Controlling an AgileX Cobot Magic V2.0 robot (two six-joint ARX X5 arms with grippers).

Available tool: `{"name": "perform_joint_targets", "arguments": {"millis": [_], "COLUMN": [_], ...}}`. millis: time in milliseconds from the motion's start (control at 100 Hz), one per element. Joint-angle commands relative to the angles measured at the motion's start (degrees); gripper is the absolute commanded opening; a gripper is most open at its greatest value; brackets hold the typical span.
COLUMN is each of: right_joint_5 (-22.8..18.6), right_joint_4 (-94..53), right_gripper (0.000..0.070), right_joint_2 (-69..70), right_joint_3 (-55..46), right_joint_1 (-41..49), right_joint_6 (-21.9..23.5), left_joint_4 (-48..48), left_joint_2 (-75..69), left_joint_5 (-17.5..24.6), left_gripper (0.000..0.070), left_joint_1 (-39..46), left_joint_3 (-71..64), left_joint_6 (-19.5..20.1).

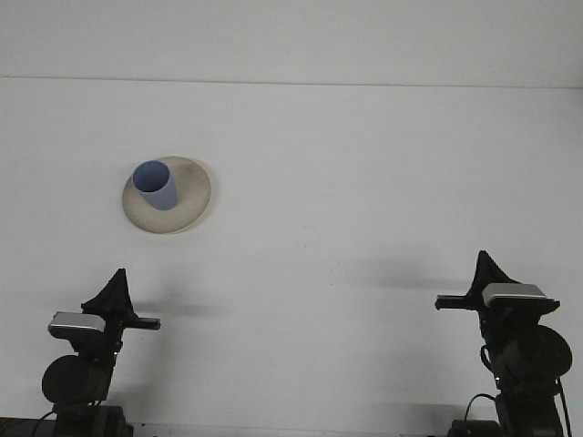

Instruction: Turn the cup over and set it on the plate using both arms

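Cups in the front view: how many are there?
1. A light blue cylindrical cup stands upright, mouth up, on the left part of the round beige plate, at the table's left; nothing seems to hide another.

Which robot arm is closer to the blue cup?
The left one. The left gripper sits below the blue cup on the plate, on the same side of the table. The right gripper is far off across the table, low on the right.
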Motion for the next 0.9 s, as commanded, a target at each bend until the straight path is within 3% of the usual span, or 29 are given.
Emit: {"name": "perform_joint_targets", "arguments": {"millis": [0,890], "right_joint_5": [0.11,0.11], "right_joint_4": [0.92,0.92], "right_gripper": [0.0000,0.0000], "right_joint_2": [0.09,0.09], "right_joint_3": [0.17,0.20], "right_joint_1": [0.04,0.04], "right_joint_6": [-0.22,-0.22], "left_joint_4": [1.46,3.63], "left_joint_2": [-1.46,-2.32], "left_joint_5": [-0.20,-0.17], "left_gripper": [0.0013,0.0014], "left_joint_1": [0.39,0.81], "left_joint_3": [-1.18,-3.48], "left_joint_6": [0.50,0.26]}}
